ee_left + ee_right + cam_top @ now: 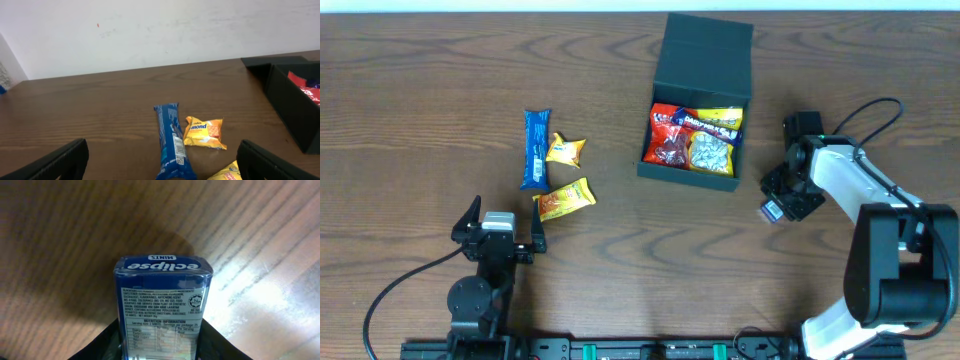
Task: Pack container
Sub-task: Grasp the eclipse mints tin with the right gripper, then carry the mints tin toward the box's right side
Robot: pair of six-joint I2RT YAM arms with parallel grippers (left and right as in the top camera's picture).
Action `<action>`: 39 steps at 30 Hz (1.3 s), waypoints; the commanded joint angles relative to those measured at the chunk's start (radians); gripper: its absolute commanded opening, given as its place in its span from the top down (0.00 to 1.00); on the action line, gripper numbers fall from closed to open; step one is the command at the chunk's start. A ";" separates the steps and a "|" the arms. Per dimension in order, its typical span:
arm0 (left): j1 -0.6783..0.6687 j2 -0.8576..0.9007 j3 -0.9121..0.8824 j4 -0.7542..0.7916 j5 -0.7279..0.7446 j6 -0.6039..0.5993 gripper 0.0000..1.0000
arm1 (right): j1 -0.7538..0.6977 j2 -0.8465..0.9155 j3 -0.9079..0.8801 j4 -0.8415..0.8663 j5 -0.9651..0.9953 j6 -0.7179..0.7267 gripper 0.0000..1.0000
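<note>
Mint tin (162,287) (blue, Eclipse) sits between the right gripper's closing fingers, near the container (708,55): dark matte square box, lid up, snack packets (695,140) inside. Left gripper (505,228) gapes wide, empty.

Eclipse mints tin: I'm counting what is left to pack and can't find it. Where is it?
In the overhead view the Eclipse mints tin is between the right tool's closing fingers, just right of the container's front corner.
</note>
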 commanded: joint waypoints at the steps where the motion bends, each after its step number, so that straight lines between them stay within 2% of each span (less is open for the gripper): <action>1: 0.003 -0.006 -0.018 -0.047 -0.019 -0.005 0.05 | -0.015 0.007 -0.006 0.031 -0.074 -0.038 0.58; 7: 0.003 -0.006 -0.018 -0.047 -0.018 -0.004 0.05 | -0.015 0.007 -0.006 0.081 -0.220 -0.092 0.61; 12: 0.003 -0.006 -0.018 -0.047 -0.019 -0.005 0.05 | -0.015 0.007 -0.006 0.103 -0.251 -0.110 0.66; 18: 0.003 -0.006 -0.018 -0.047 -0.019 -0.004 0.05 | -0.032 0.006 -0.006 0.134 -0.318 -0.169 0.63; 22: 0.003 -0.006 -0.018 -0.047 -0.019 -0.004 0.05 | -0.069 0.006 -0.006 0.144 -0.425 -0.217 0.67; 26: 0.003 -0.006 -0.018 -0.047 -0.019 -0.005 0.05 | -0.118 0.006 -0.006 0.143 -0.567 -0.253 0.65; 32: 0.003 -0.006 -0.018 -0.047 -0.019 -0.005 0.05 | -0.187 0.006 -0.006 0.153 -0.814 -0.401 0.60; 39: 0.003 -0.006 -0.018 -0.047 -0.018 -0.005 0.04 | -0.220 0.007 -0.006 0.149 -0.865 -0.546 0.63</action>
